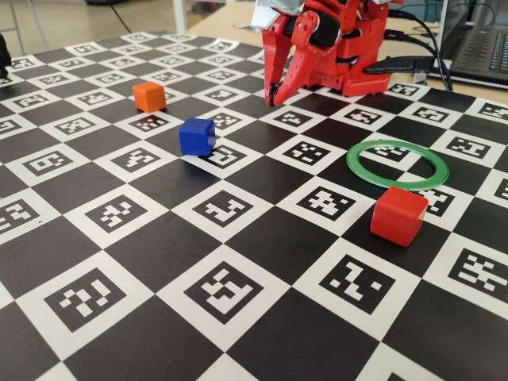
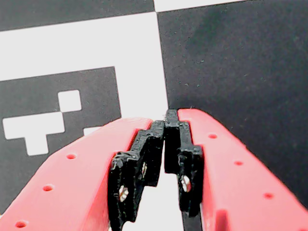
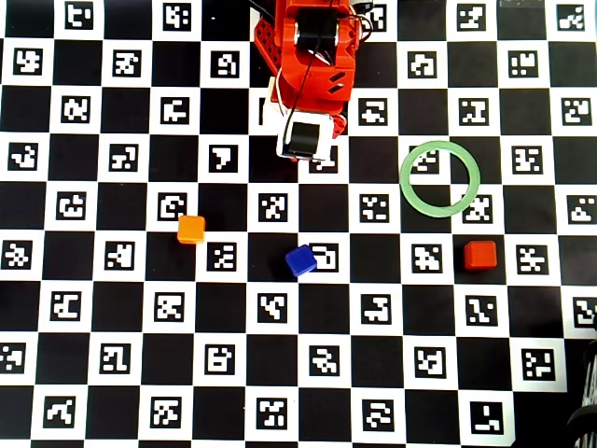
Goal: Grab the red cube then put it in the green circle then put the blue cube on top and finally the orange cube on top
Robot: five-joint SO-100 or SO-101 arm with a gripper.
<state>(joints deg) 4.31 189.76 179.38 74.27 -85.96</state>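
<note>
The red cube (image 1: 398, 216) (image 3: 481, 254) lies on the marker board just in front of the green circle (image 1: 351, 164) (image 3: 405, 178), outside it; the ring is empty. The blue cube (image 1: 197, 136) (image 3: 300, 260) sits mid-board. The orange cube (image 1: 149, 96) (image 3: 191, 229) sits further left and back. My gripper (image 1: 272, 101) (image 2: 171, 115) is shut and empty, folded down close to the red arm base (image 3: 312, 56), tips near the board and far from all cubes. In the wrist view I see only board squares beyond the fingers.
The board (image 1: 238, 317) is a black-and-white checker mat with printed markers. A laptop (image 1: 484, 51) and cables (image 1: 413, 63) lie behind the arm base at the back right in the fixed view.
</note>
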